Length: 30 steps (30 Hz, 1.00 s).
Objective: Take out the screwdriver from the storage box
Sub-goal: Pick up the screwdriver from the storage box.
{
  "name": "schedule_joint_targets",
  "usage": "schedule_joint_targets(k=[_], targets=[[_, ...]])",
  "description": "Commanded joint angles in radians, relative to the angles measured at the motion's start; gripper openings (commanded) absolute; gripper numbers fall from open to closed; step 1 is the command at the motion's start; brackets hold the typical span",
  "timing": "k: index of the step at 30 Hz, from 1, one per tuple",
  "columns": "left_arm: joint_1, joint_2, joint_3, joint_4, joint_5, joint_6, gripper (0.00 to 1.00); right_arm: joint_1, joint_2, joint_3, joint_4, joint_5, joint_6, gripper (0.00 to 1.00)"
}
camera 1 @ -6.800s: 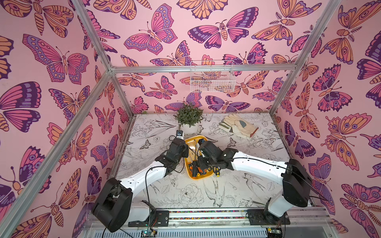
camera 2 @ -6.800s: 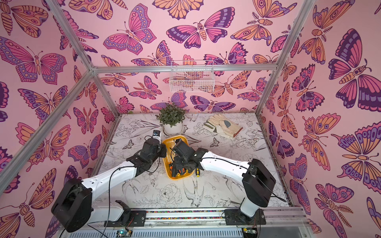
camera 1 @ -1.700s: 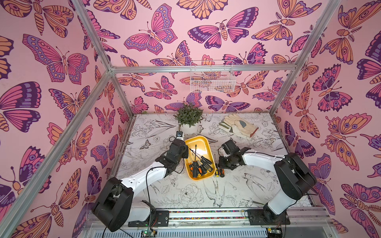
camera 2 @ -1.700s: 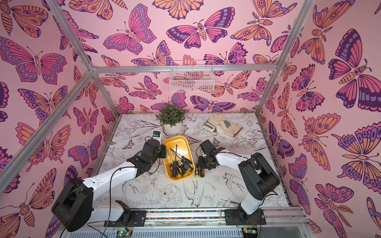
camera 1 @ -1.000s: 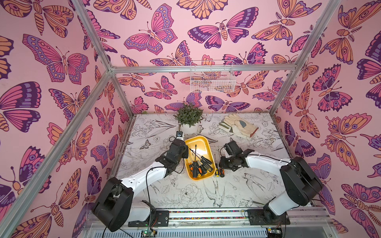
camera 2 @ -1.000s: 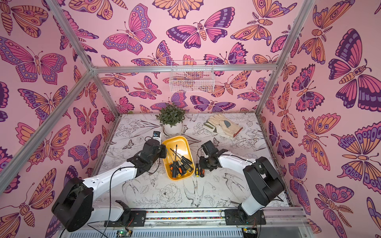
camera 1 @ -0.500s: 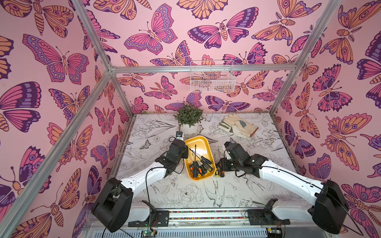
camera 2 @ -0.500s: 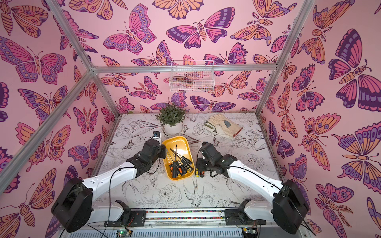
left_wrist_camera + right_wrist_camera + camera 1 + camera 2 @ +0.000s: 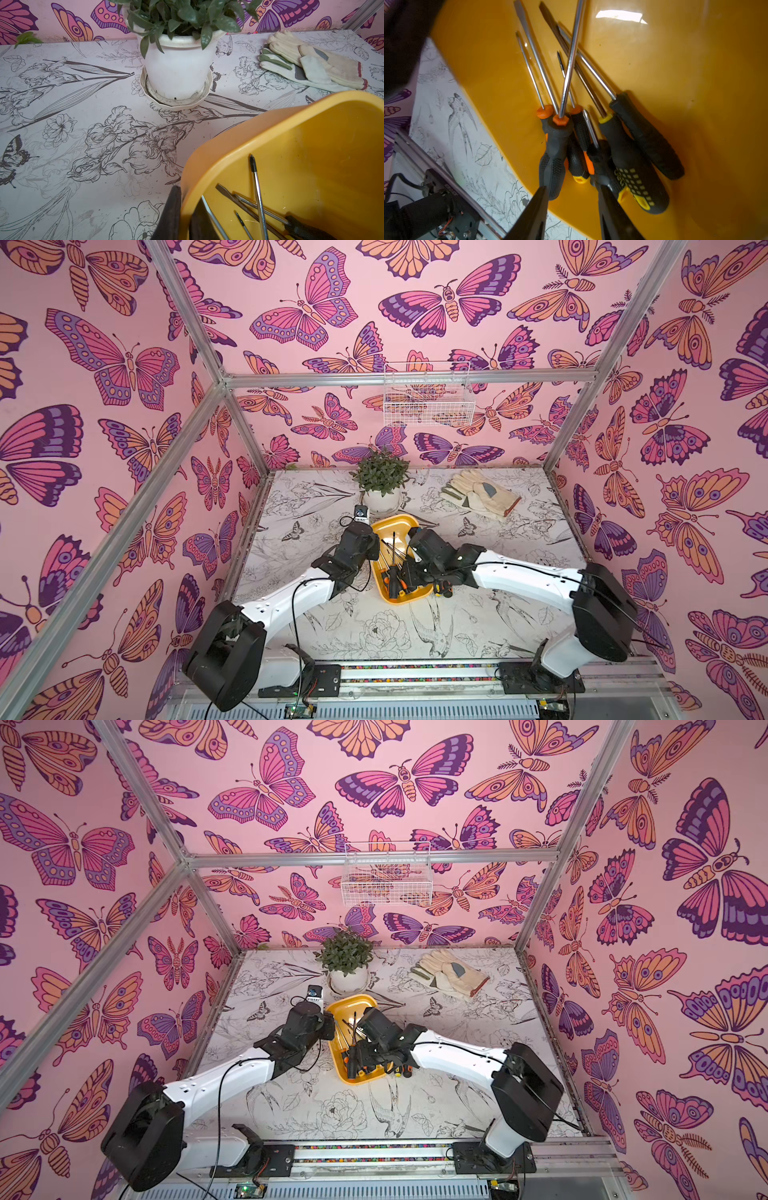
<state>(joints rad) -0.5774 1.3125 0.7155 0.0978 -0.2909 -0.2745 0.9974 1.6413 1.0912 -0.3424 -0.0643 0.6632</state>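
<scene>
Partway there: two screwdrivers (image 9: 441,588) out on bench (image 9: 374,635) beside right hand (image 9: 573,216), half-open, empty, hovering over pile (image 9: 556,145) left in storage box (image 9: 395,524). Left hand (image 9: 186,216) clamped on rim.

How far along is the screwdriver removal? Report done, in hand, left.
Done: two screwdrivers lie on the table beside the storage box. In hand: the left gripper clamps the box's rim; the right gripper hovers open over the pile, holding nothing. Left: several screwdrivers lie inside.

Robot test booth, aluminium frame (image 9: 311,379), butterfly-papered walls (image 9: 104,364), arm rail (image 9: 415,672)
</scene>
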Motion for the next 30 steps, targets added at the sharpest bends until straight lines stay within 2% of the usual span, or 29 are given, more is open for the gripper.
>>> schedule_joint_targets(k=[1, 21, 30], targets=[[-0.006, -0.013, -0.029, -0.041, -0.008, 0.024, 0.0, 0.006, 0.03, 0.045, 0.028, -0.022, 0.012, 0.44], [-0.005, -0.029, -0.033, -0.046, -0.004, 0.028, 0.0, 0.004, 0.191, 0.161, 0.031, -0.064, -0.001, 0.44], [-0.006, -0.024, -0.027, -0.048, -0.001, 0.029, 0.0, -0.006, 0.227, 0.165, 0.033, -0.067, -0.004, 0.44]])
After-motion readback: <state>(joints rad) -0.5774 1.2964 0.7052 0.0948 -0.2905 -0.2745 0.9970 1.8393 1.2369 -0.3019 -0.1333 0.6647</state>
